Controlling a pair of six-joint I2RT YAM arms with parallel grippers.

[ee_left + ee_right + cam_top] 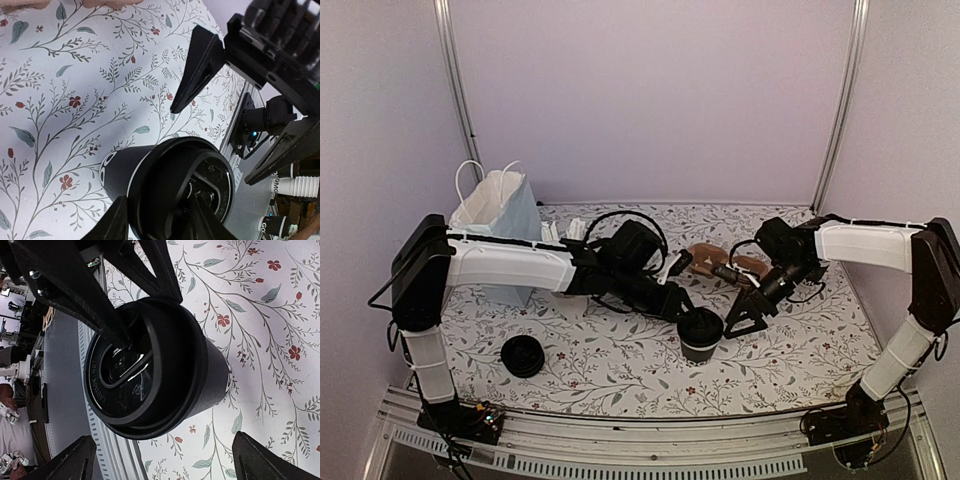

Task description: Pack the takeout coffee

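The takeout coffee [700,336], a small black cup with a black lid, stands upright on the flowered table near the middle front. My left gripper [693,314] is shut on its lid rim: in the left wrist view one finger [114,223] lies outside the cup [125,172] and the other finger [201,220] rests in the lid's recess. My right gripper [743,324] hangs just right of the cup, wide open. In the right wrist view the cup [165,370] lies beyond its fingertips [75,460], not between them.
A white paper bag [495,212] stands open at the back left. A low pile of black lids [523,356] sits front left. A brown object [722,258] and black cables [632,232] lie behind the cup. The table's metal front rail [650,440] runs close by.
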